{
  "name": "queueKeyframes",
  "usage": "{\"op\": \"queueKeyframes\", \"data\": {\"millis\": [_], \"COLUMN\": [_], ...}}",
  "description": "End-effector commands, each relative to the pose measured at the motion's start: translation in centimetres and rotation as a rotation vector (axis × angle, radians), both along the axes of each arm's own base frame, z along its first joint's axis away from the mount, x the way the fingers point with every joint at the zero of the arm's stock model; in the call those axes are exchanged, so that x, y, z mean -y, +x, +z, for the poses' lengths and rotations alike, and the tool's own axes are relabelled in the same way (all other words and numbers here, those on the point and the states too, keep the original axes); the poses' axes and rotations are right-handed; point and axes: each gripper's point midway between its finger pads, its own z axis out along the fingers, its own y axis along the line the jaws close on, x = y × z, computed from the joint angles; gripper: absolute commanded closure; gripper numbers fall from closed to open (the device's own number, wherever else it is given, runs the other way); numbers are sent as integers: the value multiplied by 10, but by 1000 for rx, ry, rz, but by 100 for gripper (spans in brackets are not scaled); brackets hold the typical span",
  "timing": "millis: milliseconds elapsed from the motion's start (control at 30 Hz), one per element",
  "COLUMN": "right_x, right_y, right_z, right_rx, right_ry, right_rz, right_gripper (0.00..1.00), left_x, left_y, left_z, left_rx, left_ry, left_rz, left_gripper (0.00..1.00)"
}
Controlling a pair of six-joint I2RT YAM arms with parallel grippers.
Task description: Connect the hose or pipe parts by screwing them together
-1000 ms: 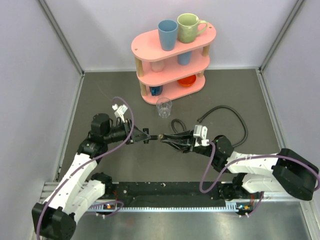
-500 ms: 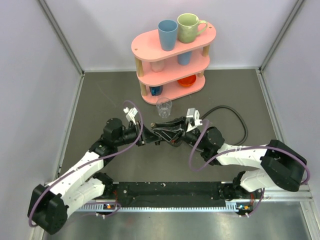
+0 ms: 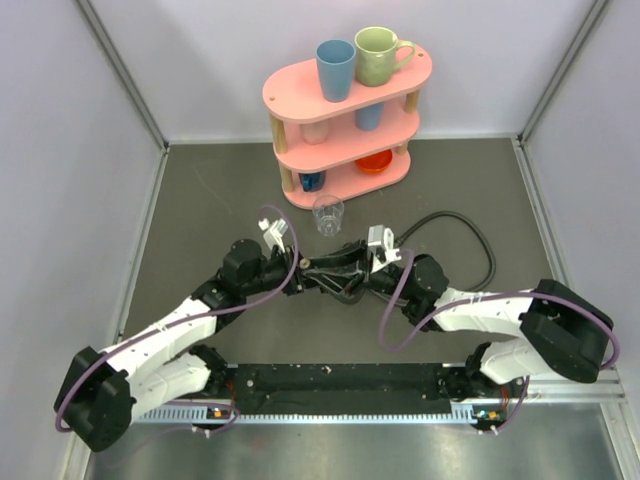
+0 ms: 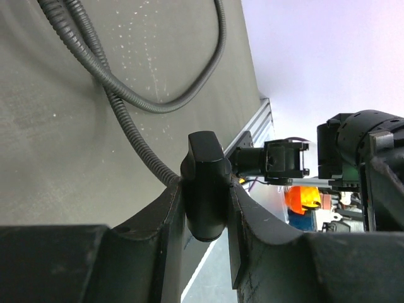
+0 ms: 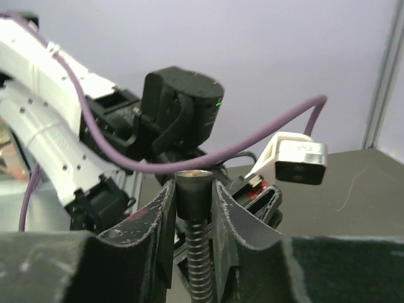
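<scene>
The left gripper (image 4: 206, 194) is seen with its fingers (image 4: 172, 208) clamped on a separate short black fitting (image 4: 205, 164). Behind the fitting a thin black ribbed flexible hose is laid on the dark grey table (image 3: 200, 200), where a further loop of hose is laid beside it.

The right gripper (image 5: 192, 189) is seen with its fingers (image 5: 165, 211) pressed against both sides of a black end fitting with a brass-coloured rim (image 5: 194, 178). Below it, the black ribbed hose (image 5: 199, 259) is carried down between the fingers.

In the top view, the two grippers are brought tip to tip at the table's middle, just in front of a clear glass tumbler (image 3: 328, 213). Whether the fittings are touching cannot be told. A long curve of black hose (image 3: 470, 225) is laid on the table beside the right arm.

Behind the tumbler, a pink three-tier shelf rack (image 3: 300, 92) is placed, with a blue cup (image 3: 335, 68) and a green mug (image 3: 378, 55) on top.
</scene>
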Motion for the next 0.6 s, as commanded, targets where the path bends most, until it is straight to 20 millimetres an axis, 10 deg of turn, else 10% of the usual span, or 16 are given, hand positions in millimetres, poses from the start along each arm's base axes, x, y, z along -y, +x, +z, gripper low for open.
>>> {"op": "queueKeyframes", "data": {"millis": [0,67,300,567], "right_x": [18,22,34,37], "right_y": [-37,-38,-43,-27], "right_z": [31,18,-19,-37], "right_rx": [293,343,326,352], "right_ry": [98,34,-109,-293], "right_rz": [74,46,63,-12], "right_gripper": [83,97,100,100], "left_x": [-5,-23,-65,-55], "left_y": [5,6,2,-39], "left_z": [10,-5,47,115], "left_rx": [67,53,185,330], "left_ry": [28,158,285,150], "left_rz": [37,91,199,5], "left_gripper": [100,100,100,100]}}
